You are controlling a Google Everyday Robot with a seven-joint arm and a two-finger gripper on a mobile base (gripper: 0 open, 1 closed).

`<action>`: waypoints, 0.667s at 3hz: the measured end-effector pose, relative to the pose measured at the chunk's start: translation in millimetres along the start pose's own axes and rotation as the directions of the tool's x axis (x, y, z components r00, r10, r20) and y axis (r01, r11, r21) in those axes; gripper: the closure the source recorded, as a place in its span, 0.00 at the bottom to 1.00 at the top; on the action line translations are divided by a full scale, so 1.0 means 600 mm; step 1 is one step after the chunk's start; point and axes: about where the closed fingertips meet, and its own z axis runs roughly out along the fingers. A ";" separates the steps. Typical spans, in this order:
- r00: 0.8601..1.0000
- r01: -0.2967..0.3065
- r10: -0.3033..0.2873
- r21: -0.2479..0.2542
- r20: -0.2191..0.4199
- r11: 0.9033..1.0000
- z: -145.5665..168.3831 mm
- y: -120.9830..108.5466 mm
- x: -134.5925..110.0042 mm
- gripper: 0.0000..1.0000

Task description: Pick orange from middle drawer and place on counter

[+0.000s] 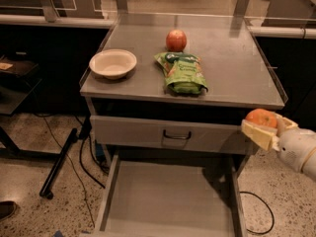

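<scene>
We judge the orange (260, 116) to be light, firm and round. Its smooth skin may slip, so the best hold is across its widest part, with moderate force. The pincer (264, 127) is closed on the orange and carries it in the air, with a pale finger (256, 133) under the fruit. It hangs just beside the front right corner of the worktop (232, 68), a little lower than its surface. The open drawer (168, 196) lies low under the front of the worktop. On the worktop stand an apple (176, 40), a bowl (113, 63) and a green bag (183, 74).
</scene>
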 end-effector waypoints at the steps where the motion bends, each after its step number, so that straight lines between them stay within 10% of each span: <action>1: 1.000 0.002 -0.002 0.007 0.007 1.000 -0.002 -0.005 -0.009 1.00; 2: 1.000 0.008 -0.008 0.026 0.006 1.000 0.014 -0.015 -0.038 1.00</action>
